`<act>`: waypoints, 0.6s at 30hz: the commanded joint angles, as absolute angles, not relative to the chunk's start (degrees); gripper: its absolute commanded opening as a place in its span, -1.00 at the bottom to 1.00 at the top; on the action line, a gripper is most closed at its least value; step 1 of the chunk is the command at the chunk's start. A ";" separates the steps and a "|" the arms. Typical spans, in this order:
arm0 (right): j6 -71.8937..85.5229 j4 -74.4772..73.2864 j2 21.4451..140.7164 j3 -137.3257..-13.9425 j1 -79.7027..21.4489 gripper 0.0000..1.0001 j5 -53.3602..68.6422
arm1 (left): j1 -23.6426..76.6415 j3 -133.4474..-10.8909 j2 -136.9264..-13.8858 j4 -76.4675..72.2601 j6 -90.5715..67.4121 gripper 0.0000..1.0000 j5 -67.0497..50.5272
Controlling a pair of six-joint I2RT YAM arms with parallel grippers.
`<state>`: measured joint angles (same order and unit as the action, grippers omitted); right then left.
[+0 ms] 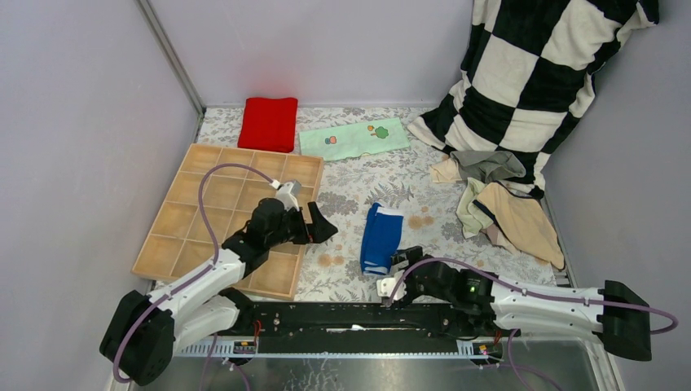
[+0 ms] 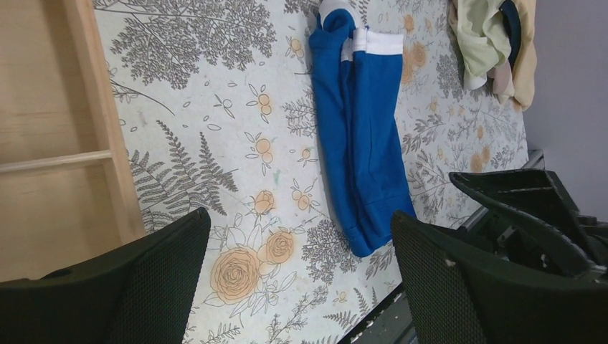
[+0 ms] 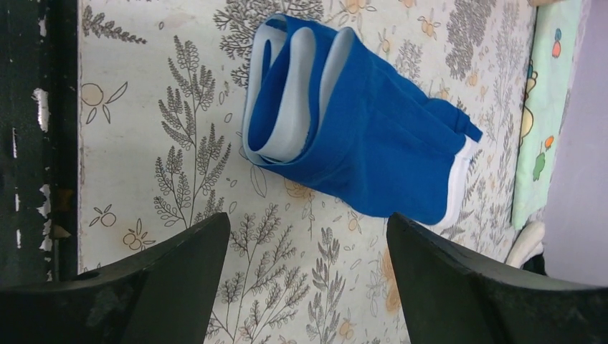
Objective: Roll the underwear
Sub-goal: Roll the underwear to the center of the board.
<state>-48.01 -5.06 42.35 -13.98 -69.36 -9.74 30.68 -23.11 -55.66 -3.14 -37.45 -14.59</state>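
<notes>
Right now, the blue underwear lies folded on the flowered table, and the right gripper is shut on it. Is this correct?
Not fully. The blue underwear does lie folded on the flowered table, but the right gripper is open, not shut on it. The right wrist view shows its jaws spread, with no cloth between them.

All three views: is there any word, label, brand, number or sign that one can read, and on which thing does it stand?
None can be read.
The blue underwear: plain white bands only, no label text in view.
The mint cloth: small cartoon pictures, no letters to make out.
The red cloth and the wooden tray: no writing.
</notes>
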 commanded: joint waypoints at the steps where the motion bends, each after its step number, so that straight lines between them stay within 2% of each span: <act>1: -55.25 2.77 45.39 -12.77 -69.91 0.73 -8.09 | 30.41 -22.18 -55.89 -9.03 -36.86 0.98 -16.86; 18: -62.87 5.99 53.40 -12.20 -70.66 0.59 -5.22 | 30.41 -19.33 -57.27 -12.99 -37.76 0.97 -17.70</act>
<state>-57.95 3.77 51.35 -12.43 -70.17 -7.18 30.68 -20.82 -56.51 -8.45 -37.50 -17.21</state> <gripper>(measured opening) 0.807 0.987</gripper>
